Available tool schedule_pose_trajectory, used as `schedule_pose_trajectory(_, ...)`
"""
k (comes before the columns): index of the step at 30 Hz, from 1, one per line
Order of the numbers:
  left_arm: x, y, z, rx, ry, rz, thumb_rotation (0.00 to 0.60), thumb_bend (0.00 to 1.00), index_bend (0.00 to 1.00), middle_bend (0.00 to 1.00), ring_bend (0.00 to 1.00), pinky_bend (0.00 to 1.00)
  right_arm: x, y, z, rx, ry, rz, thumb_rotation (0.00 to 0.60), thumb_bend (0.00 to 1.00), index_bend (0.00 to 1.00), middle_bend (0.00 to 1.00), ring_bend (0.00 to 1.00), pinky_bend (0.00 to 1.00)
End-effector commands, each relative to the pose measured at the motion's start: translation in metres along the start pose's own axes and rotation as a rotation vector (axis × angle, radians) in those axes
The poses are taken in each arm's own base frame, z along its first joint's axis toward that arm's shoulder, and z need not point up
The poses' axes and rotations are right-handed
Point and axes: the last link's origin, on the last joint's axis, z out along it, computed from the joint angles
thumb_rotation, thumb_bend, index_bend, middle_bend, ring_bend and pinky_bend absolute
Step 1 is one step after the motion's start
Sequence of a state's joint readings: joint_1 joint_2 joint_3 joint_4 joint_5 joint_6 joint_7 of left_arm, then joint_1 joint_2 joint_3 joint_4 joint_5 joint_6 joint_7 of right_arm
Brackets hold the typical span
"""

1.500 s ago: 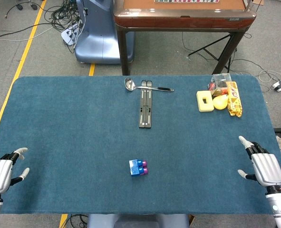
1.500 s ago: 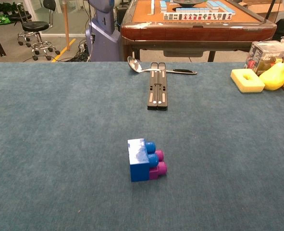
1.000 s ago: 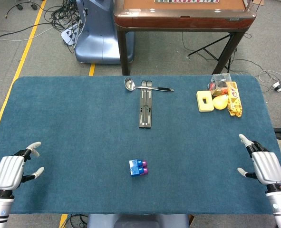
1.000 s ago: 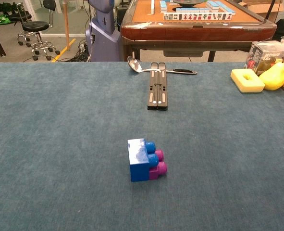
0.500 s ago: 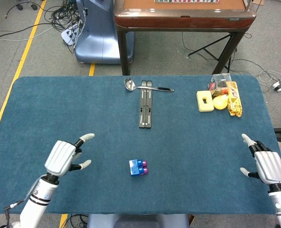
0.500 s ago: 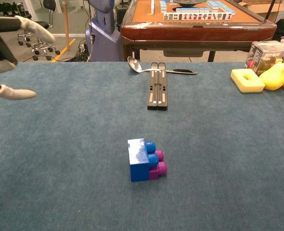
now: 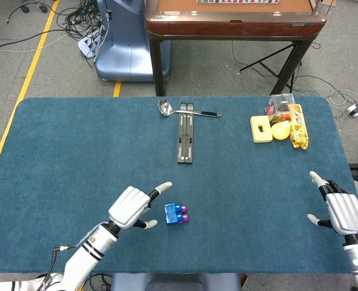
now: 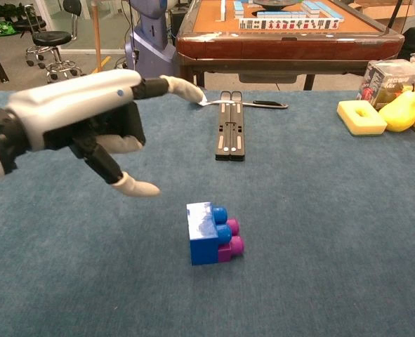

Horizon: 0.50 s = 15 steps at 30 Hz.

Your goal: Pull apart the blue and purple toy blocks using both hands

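The joined blocks lie near the table's front middle: a blue block (image 7: 172, 213) (image 8: 203, 233) with a purple block (image 7: 183, 214) (image 8: 232, 243) stuck to its right side. My left hand (image 7: 132, 206) (image 8: 98, 121) hovers just left of the blocks, fingers spread, holding nothing and not touching them. My right hand (image 7: 341, 209) is far off at the table's right edge, fingers apart and empty; it shows only in the head view.
A black folded stand (image 7: 186, 139) (image 8: 231, 132) lies at mid-table with a metal spoon (image 7: 185, 111) (image 8: 239, 102) across its far end. A yellow sponge (image 7: 261, 128) (image 8: 361, 116), a yellow pear (image 8: 399, 111) and snack packs (image 7: 297, 125) sit far right. A wooden table (image 7: 233, 24) stands beyond.
My left hand has swept rightward across the table from the left side to just beside the blue block. The right hand has barely moved. The blocks lie unmoved.
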State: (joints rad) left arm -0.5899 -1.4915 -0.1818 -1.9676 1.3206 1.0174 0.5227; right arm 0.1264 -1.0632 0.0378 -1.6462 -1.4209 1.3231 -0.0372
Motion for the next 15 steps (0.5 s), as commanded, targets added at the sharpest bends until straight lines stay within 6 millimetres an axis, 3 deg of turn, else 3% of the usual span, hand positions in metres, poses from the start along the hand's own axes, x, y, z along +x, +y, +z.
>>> schedule_pose_trajectory(1,-0.013,0.011,0.007,-0.029,-0.047,-0.005,0.600,0.00,0.11,1.00,1.00,1.00,0.000,0.001,-0.001,-0.001,0.000,0.003,0.600,0.00,0.09,0.24,0.19,0.44)
schedule_pose_trajectory(15,-0.049,0.032,0.035,-0.058,-0.099,0.016,0.600,0.00,0.08,1.00,1.00,1.00,-0.002,0.003,-0.003,-0.005,0.000,0.010,0.600,0.00,0.09,0.24,0.19,0.44)
